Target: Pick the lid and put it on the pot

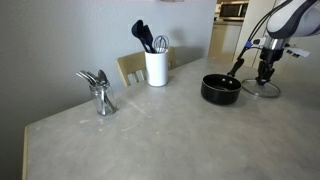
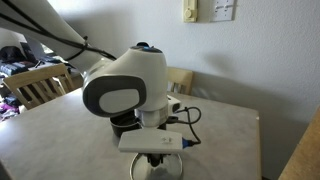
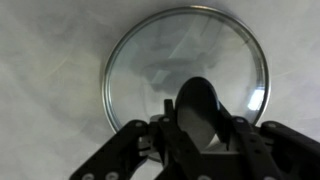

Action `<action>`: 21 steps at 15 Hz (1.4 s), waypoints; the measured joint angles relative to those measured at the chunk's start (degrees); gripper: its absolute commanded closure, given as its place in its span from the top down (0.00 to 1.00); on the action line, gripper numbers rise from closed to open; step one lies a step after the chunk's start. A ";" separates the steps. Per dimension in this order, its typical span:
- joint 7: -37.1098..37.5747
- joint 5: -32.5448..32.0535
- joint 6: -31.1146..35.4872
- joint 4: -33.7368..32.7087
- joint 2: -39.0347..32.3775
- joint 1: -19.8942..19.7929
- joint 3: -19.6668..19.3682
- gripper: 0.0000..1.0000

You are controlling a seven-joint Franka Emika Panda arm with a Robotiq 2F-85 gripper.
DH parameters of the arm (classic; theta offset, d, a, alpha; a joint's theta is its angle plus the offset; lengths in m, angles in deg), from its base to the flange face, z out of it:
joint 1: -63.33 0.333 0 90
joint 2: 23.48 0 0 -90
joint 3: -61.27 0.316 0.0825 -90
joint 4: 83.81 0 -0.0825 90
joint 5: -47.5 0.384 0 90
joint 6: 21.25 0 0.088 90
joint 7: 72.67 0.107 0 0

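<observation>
The lid [image 3: 150, 60] is clear glass with a silver rim and fills the wrist view, lying flat on the grey table. Its dark knob sits between my gripper's [image 3: 197, 118] fingers, which press against both sides of it. In an exterior view the lid [image 1: 250, 91] lies on the table just beside the pot [image 1: 219, 91], with my gripper [image 1: 265, 76] straight down on it. The pot is a shallow black saucepan whose long handle points up toward the arm. In the exterior view from behind the arm, the wrist [image 2: 128, 85] hides part of the lid and most of the pot.
A white utensil holder [image 1: 156, 68] with black tools stands at the back of the table. A glass holder [image 1: 100, 97] with spoons stands toward the left. A wooden chair [image 1: 130, 68] is behind the table; another chair [image 2: 40, 85] is at its side. The table edge is near the lid.
</observation>
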 measured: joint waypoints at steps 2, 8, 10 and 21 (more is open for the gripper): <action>0.03 -0.23 0.02 0.00 0.00 0.00 -0.05 0.15; 4.83 -8.19 0.14 -0.07 1.72 1.10 -3.02 0.15; 6.69 -11.50 0.11 0.14 3.93 1.76 -4.12 0.15; 8.31 -16.38 -0.05 2.41 14.95 4.95 -4.33 0.15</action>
